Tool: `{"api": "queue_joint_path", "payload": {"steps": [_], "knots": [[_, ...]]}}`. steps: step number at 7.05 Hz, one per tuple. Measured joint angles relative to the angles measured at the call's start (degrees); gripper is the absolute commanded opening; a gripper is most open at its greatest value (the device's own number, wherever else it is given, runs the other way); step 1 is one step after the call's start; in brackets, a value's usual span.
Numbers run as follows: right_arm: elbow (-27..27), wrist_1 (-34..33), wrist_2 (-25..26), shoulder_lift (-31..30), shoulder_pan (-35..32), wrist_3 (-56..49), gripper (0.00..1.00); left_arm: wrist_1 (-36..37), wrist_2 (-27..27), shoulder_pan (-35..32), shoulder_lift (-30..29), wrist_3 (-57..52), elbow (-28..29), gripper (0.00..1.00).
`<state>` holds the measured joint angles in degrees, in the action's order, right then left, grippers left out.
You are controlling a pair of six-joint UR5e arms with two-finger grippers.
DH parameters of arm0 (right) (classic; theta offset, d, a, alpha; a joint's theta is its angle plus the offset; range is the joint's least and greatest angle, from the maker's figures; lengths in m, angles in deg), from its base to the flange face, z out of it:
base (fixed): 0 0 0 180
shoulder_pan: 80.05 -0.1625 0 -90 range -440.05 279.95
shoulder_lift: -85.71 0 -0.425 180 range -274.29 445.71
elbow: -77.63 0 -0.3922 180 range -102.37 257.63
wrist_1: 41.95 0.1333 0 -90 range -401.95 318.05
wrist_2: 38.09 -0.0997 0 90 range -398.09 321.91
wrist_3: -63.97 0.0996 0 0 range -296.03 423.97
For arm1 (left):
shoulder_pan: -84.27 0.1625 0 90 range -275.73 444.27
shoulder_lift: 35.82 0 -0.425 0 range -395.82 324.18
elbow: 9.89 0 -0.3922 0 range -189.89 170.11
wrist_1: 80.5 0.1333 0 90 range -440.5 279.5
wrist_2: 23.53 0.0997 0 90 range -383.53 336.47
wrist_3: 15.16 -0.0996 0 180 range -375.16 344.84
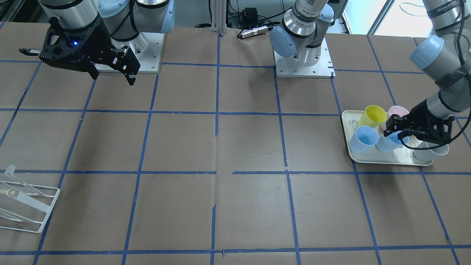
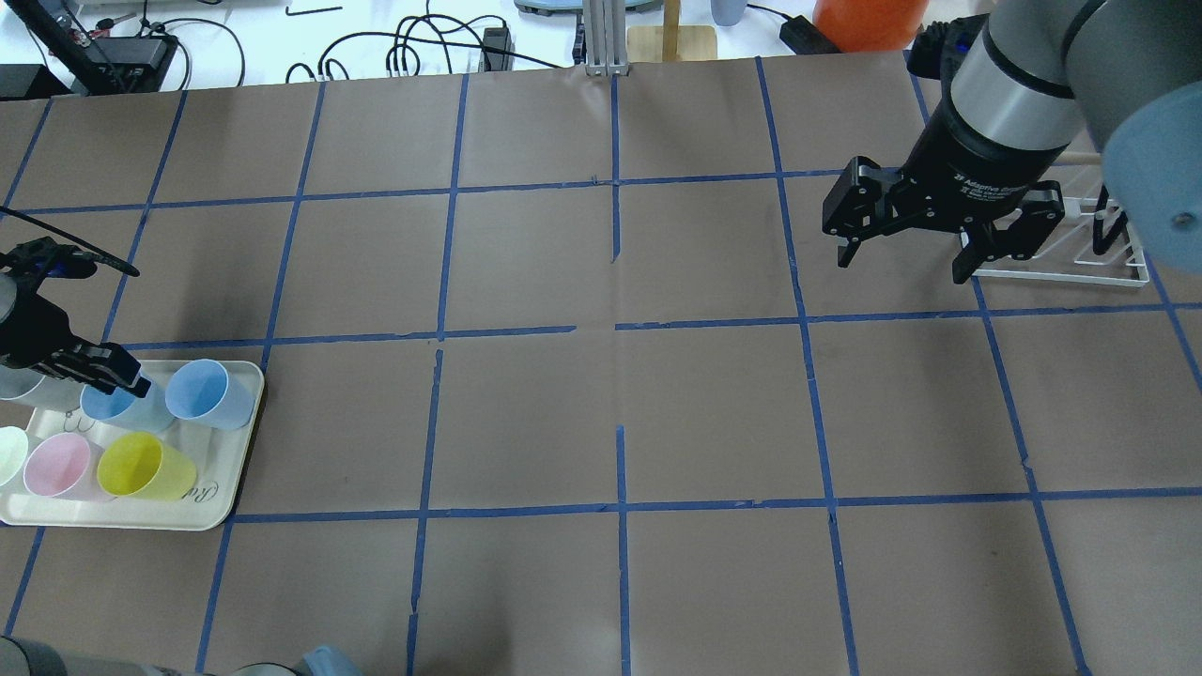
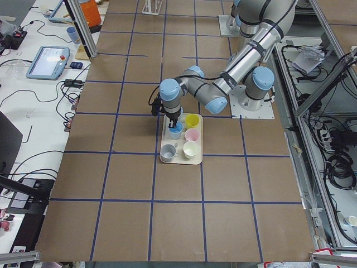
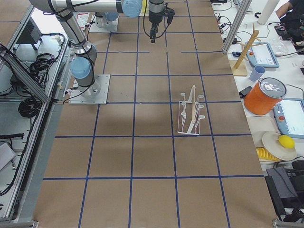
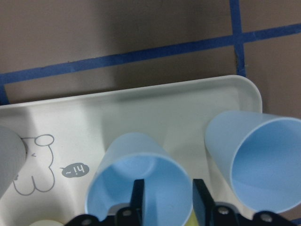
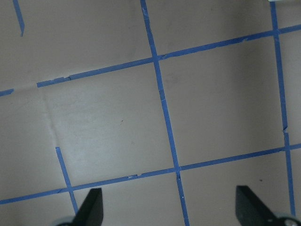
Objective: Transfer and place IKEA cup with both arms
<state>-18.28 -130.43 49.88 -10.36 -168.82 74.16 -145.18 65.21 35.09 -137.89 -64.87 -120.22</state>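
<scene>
While the front view shows the left arm's black gripper (image 1: pixel 390 129) low over the cream plastic tray (image 1: pixel 386 159), its wrist camera shows fingers (image 5: pixel 138 193) straddling, unclamped, one wall of the mouth-up pale sky-blue plastic tumbler (image 5: pixel 122 183); a twin tumbler (image 5: pixel 254 160) crowds just beside. Overhead, the right arm's gripper (image 2: pixel 903 266) hangs spread, well apart.

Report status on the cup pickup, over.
Left end effector open, fingers straddling IKEA cup rim on tray. Right end effector open, above table. Second blue cup close beside, not touching.
</scene>
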Motion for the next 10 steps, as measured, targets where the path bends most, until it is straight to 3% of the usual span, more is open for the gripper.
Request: {"api": "queue_joint_path", "payload": {"steps": [2, 4, 5, 8, 10], "knots": [[0.9, 1.2, 1.0, 0.1, 0.0, -0.1, 1.0, -1.5, 0.4, -0.2, 1.4, 0.4, 2.1, 0.92], [1.0, 1.4, 1.3, 0.0, 0.0, 0.0, 1.0, -9.3, 0.3, -3.2, 4.0, 3.7, 8.3, 0.92], [1.0, 1.5, 1.3, 0.0, 0.0, 0.0, 1.0, -14.1, -0.1, -7.5, 5.6, 9.1, 12.2, 1.0], [1.0, 1.5, 1.1, 0.1, 0.1, 0.0, 1.0, -24.3, -3.2, -24.0, 8.1, 29.6, 23.6, 1.0], [1.1, 1.5, 1.0, -0.1, 0.1, 0.0, 1.0, -28.3, -1.7, -32.1, 9.2, 37.4, 26.8, 1.0]]}}
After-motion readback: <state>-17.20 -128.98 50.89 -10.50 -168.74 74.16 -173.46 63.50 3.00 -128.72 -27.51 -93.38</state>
